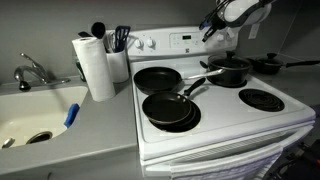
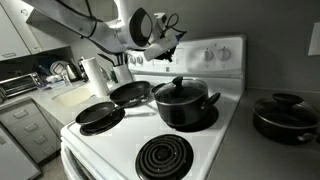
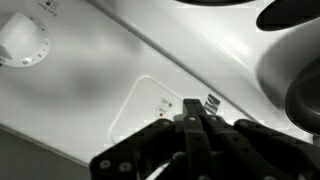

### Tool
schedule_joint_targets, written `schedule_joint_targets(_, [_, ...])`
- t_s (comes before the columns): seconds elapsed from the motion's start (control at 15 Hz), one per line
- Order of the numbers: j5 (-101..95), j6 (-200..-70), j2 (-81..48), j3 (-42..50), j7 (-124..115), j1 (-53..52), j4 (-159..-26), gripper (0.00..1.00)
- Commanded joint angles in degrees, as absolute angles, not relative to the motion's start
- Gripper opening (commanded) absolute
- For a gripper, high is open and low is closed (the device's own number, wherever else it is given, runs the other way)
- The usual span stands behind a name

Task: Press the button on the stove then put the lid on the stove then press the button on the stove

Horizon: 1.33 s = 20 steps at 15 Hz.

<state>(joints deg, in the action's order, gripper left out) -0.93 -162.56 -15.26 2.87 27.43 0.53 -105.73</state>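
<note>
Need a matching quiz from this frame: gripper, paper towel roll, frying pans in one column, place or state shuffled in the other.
1. gripper
2. paper towel roll
3. frying pans

a. on the burners of the stove nearest the sink
b. jaws shut, at the back panel
c. upright on the counter

Pairs: 1-b, 2-c, 3-a

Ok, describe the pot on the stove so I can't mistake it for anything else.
Find the white stove; at its rear, just below the shut gripper at the back panel, sits a black pot. Unlike the two shallow frying pans beside it, it is deep and covered, and a similar pot stands off the stove on the counter.
</note>
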Motion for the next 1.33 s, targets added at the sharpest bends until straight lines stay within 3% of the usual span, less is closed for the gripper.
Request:
schedule_joint_targets(0.0, [1.22,-162.01,-18.50,1.65,31.73,2.51,-101.45,0.00])
schedule_joint_targets(1.27, [3.81,-160.77,-27.66,-2.02,36.57,6.20,-90.92,0.00])
